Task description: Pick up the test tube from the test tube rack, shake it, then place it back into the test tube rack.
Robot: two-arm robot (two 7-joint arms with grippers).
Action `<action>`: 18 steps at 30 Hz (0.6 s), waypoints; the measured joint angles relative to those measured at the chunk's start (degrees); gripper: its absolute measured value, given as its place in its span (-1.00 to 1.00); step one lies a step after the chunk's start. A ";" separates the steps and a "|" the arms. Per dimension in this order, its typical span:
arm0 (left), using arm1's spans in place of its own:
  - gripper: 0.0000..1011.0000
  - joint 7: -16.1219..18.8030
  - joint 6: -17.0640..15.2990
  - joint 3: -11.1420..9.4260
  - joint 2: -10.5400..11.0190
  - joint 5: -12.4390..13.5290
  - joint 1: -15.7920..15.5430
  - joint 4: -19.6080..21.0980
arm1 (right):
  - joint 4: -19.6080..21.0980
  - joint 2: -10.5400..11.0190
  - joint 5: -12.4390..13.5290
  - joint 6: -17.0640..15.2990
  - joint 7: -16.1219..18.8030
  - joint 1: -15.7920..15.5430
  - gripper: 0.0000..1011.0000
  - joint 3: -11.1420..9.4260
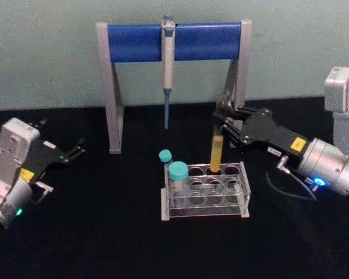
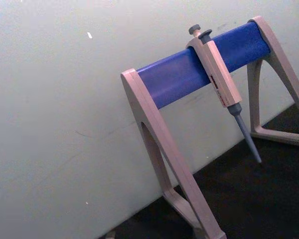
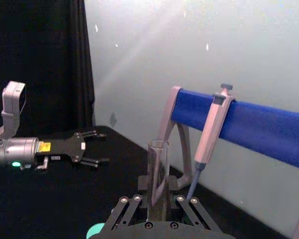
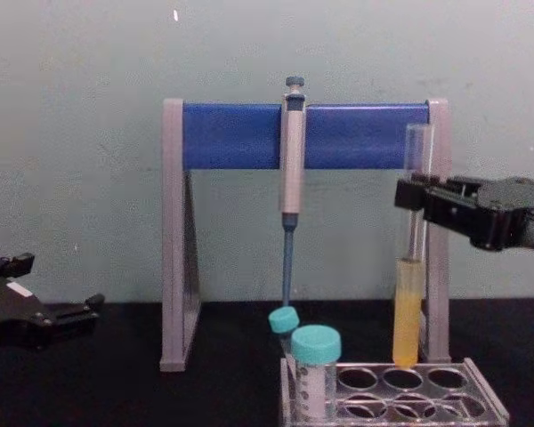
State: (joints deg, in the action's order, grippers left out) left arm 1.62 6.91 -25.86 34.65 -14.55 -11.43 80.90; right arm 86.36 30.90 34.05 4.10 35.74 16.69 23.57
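The test tube (image 1: 216, 152) is a long clear glass tube with yellow liquid in its lower part. It stands upright with its tip at the mouth of a back-row hole of the clear test tube rack (image 1: 245, 200). My right gripper (image 1: 224, 125) reaches in from the right and is shut on the tube's upper part. In the chest view the test tube (image 4: 408, 311) rises from the rack (image 4: 485, 391), with the right gripper (image 4: 414, 200) high on it. The right wrist view looks past the right gripper (image 3: 157, 201) at the tube's open top (image 3: 158, 169). My left gripper (image 1: 75, 150) rests open at the far left.
Two teal-capped tubes (image 1: 177, 174) stand in the rack's left end. Behind the rack is a grey-and-blue pipette stand (image 1: 134, 42) with a pipette (image 1: 168, 70) hanging from it, close behind the right gripper. The black table has free room in front and to the left.
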 joint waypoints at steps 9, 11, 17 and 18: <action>0.98 0.00 0.00 0.00 0.00 0.00 0.00 0.00 | -1.38 -0.42 -0.64 -0.46 -0.19 0.40 -0.55 0.69; 0.98 0.00 0.00 0.00 0.00 0.00 0.00 0.00 | -1.93 -0.63 -1.00 -0.58 -0.38 0.56 -0.55 0.94; 0.98 0.00 0.00 0.00 0.00 0.00 0.00 0.00 | -2.71 -0.99 -1.66 -0.76 -0.63 0.83 -0.55 1.36; 0.98 0.00 0.00 0.00 0.00 0.00 0.00 0.00 | -2.80 -1.03 -1.74 -0.77 -0.67 0.86 -0.55 1.40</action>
State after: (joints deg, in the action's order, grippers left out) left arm 1.62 6.91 -25.86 34.65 -14.55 -11.43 80.90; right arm 83.56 29.87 32.31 3.33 35.07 17.55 24.97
